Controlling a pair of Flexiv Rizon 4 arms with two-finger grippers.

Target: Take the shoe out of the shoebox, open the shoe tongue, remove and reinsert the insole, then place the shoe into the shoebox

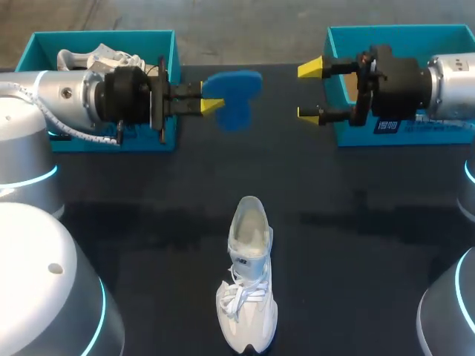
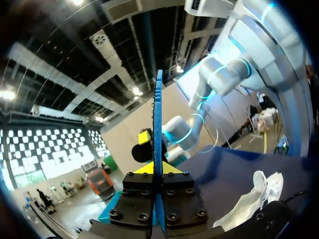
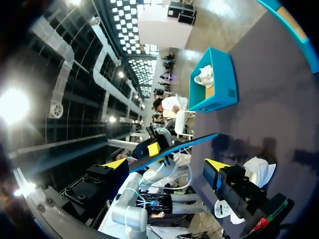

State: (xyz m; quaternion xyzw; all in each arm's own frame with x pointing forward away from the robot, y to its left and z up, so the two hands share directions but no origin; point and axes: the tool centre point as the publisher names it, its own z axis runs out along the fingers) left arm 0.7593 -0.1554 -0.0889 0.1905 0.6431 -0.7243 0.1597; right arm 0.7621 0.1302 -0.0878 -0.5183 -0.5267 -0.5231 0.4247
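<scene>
Insole point(image 1: 236, 95) thin blue foam | left fingers point(image 1: 211, 106) clamped on it | right fingers point(image 1: 312, 68) apart | shoe point(image 1: 249, 297) white, laced

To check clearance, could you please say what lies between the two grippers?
In the head view, only the blue insole, held by the left gripper.

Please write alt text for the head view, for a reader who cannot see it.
The left gripper holds a blue insole above the black table, facing the open right gripper. A white shoe lies nearer the camera, and teal shoeboxes stand at the far corners.
</scene>
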